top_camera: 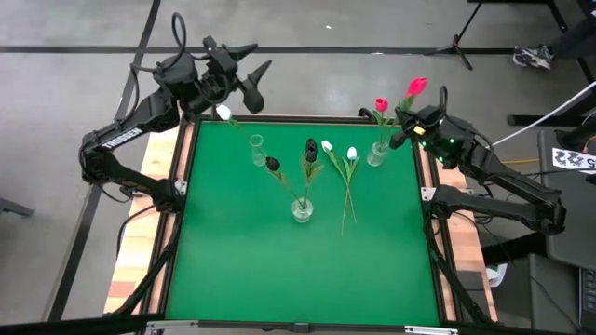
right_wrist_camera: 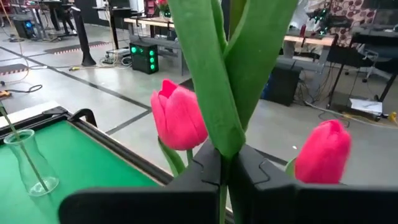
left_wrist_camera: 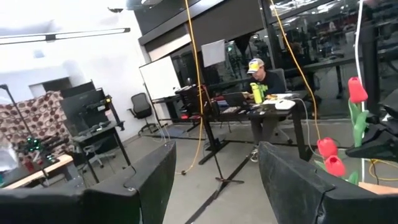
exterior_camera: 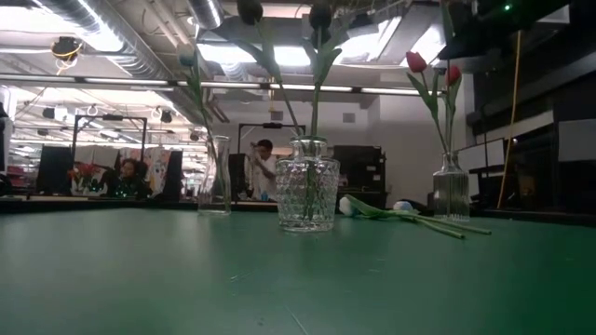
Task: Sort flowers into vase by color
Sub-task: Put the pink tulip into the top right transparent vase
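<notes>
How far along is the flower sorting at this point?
Done: two black tulips stand in the centre vase, two pink ones in the right vase, one white in the left vase. In hand: the right gripper holds a third pink tulip. Left: two white tulips lying on the mat. Left gripper waits, open.

The left gripper (top_camera: 250, 70) is hovering beyond the far left corner, its fingers spread apart and holding nothing. The right gripper (top_camera: 402, 119) is reaching to the far right edge, its fingers pressed together.
</notes>
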